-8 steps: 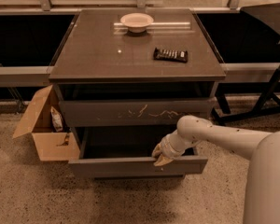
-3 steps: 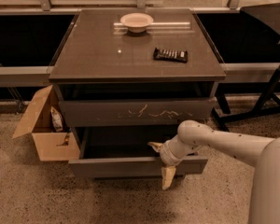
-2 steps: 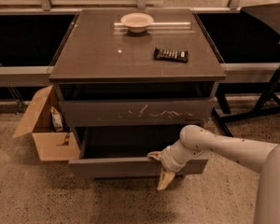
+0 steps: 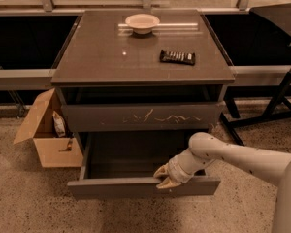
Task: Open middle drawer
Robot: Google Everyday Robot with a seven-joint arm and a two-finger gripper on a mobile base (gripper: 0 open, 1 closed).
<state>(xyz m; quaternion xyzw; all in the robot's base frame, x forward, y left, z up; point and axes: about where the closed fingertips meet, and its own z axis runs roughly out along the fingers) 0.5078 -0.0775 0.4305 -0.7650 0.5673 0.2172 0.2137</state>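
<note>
The middle drawer (image 4: 111, 188) is pulled out of the dark grey-brown cabinet, and its shallow dark interior (image 4: 131, 152) shows. My gripper (image 4: 167, 178) rests on the top edge of the drawer's front, right of centre, at the end of my white arm (image 4: 233, 157), which comes in from the right. Above it is the taller drawer front with pale scratch marks (image 4: 140, 116), pulled out slightly. The lowest front is hidden below the open drawer.
On the cabinet top (image 4: 102, 57) stand a pale bowl (image 4: 142, 22) and a flat black object (image 4: 177, 57). An open cardboard box (image 4: 46, 132) sits on the floor to the left. Black stand legs (image 4: 276, 103) are on the right.
The middle drawer has come further out toward the camera. My gripper dipped down over the drawer front and is now back on its top edge.
</note>
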